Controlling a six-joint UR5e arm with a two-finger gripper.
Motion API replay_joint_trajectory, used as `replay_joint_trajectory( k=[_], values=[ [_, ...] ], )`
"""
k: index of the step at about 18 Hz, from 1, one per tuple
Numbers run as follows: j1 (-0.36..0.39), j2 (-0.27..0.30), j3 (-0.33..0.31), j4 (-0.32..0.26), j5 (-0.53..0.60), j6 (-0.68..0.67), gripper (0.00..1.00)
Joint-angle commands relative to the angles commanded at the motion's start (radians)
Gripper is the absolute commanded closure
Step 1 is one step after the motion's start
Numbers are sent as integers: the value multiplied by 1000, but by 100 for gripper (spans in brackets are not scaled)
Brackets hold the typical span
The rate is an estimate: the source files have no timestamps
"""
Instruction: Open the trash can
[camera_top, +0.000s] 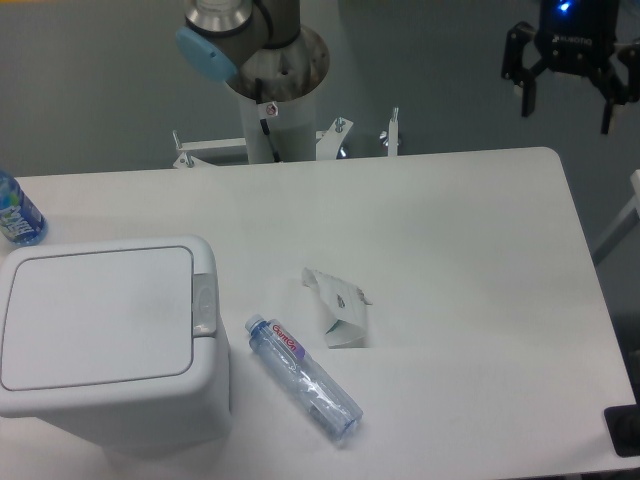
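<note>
The trash can (105, 335) is a big white boxy bin at the table's front left, its flat lid shut. A small grey push-button latch (204, 305) sits on the lid's right side. My gripper (567, 105) hangs high at the top right, beyond the table's far right corner, far from the bin. Its black fingers are spread apart and hold nothing.
A clear plastic bottle (303, 378) lies on its side right of the bin. A crumpled white carton (338, 307) lies just behind it. A blue-labelled bottle (15, 212) stands at the left edge. The arm's base column (275, 100) rises behind the table (480, 280).
</note>
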Motion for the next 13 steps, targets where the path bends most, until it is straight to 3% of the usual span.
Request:
replay_joint_trajectory(
  k=[9,13],
  values=[
    [-8,-12,0,-2,14,-23,0],
    [-69,-43,14,17,11,-312,0]
  ],
)
